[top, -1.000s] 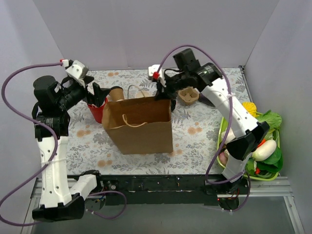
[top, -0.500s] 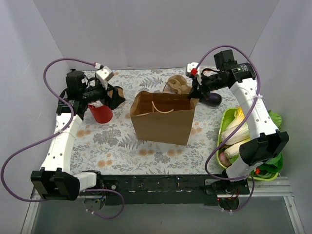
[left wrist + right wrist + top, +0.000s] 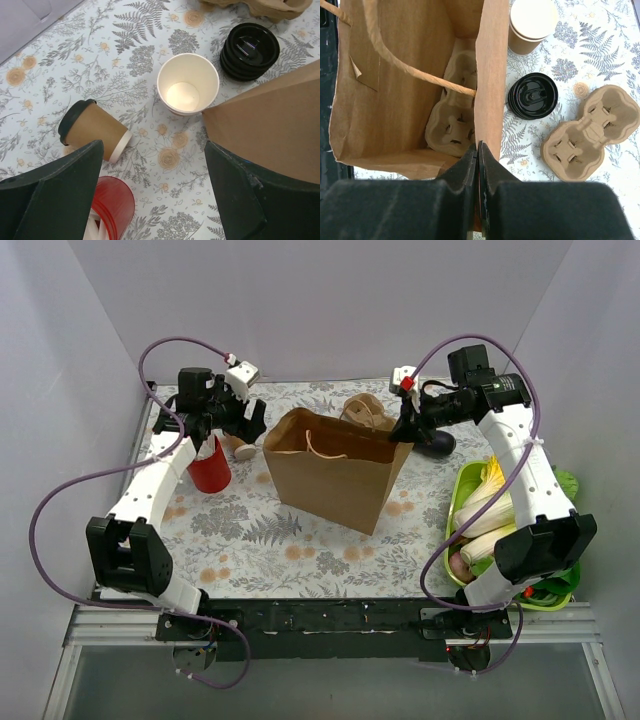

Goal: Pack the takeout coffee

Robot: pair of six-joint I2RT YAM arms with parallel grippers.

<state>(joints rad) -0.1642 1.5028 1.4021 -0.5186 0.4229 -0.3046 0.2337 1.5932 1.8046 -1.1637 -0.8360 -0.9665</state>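
Note:
An open paper cup [image 3: 188, 84] with a cream-white inside stands upright on the flowered cloth. A stack of black lids [image 3: 250, 45] lies beside it. A second, tan-sided cup [image 3: 95, 132] with a black lid on lies on its side. My left gripper [image 3: 153, 170] is open and empty above the cloth between the cups, the red cup [image 3: 107, 210] and the brown paper bag [image 3: 280, 120]. My right gripper [image 3: 478, 145] is shut on the bag's rim [image 3: 490, 75] and holds its mouth open. A pulp carrier [image 3: 452, 120] lies inside the bag.
A second pulp carrier [image 3: 590, 132] lies on the cloth behind the bag [image 3: 335, 465]. The red cup [image 3: 210, 468] of white sticks stands at the left. A green tray [image 3: 462, 502] of vegetables is at the right edge. Grey walls close in the left, back and right.
The bag has moved right and now leans with its mouth open. My left gripper has moved right and down, over the cups. My right gripper has kept its hold on the rim.

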